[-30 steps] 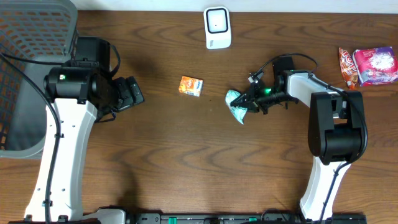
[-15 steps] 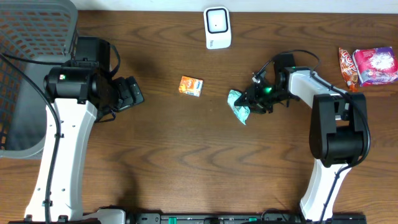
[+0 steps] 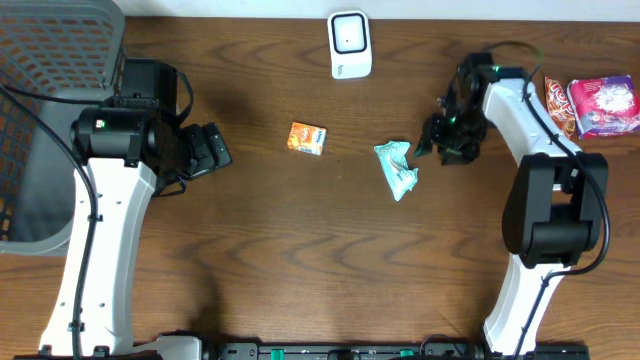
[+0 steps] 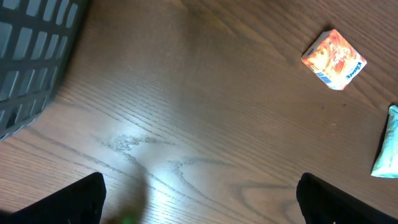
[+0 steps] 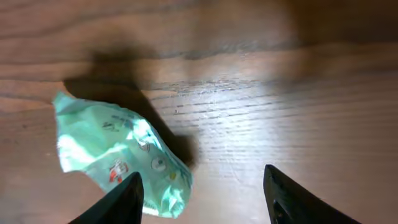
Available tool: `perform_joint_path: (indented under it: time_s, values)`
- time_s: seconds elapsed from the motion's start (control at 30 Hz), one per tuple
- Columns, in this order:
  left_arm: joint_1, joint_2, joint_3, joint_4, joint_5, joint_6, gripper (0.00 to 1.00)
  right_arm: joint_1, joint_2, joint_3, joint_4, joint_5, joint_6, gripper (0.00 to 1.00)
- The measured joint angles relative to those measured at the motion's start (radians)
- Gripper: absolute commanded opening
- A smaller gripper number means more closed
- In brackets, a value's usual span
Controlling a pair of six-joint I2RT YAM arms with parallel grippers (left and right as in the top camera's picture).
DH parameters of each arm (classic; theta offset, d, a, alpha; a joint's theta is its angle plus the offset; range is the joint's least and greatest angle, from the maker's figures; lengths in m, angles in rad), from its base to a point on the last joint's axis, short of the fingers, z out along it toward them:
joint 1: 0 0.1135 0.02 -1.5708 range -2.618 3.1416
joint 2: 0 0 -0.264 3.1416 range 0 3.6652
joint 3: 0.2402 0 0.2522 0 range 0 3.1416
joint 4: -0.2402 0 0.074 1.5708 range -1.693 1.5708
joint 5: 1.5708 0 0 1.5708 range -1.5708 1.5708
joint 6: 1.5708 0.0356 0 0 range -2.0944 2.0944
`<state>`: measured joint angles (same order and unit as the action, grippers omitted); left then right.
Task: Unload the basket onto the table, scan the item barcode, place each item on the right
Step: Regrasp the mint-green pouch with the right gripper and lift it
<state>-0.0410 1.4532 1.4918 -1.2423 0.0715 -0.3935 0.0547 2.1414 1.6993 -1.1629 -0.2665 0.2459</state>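
Crumpled green packet (image 3: 396, 169) was seen lying on the wooden table (image 3: 300, 250), right of centre. Right gripper (image 3: 443, 142) was found just beside it, jaws apart, nothing held. Orange box (image 3: 307, 138) was noted left of the packet, white scanner (image 3: 350, 44) at the far edge. Left gripper (image 4: 199, 199) was spread wide, empty, by the grey basket (image 3: 50, 60).

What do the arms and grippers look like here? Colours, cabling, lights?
The left arm and right arm have white links, black joint housings and looping black cables; each shows a small green light. The left gripper and right gripper are black with dark, blunt fingers.
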Motion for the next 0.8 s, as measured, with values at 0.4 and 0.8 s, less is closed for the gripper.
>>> perform_joint_path:
  time_s: [0.4,0.8]
  values:
    - [0.000,0.000,0.000,0.000,0.000,0.000,0.98,0.132,-0.002,0.035,0.003,0.051,-0.104,0.49]
    - [0.000,0.000,0.000,0.000,0.000,0.000,0.98,0.227,-0.002,0.035,0.003,0.066,-0.183,0.24]
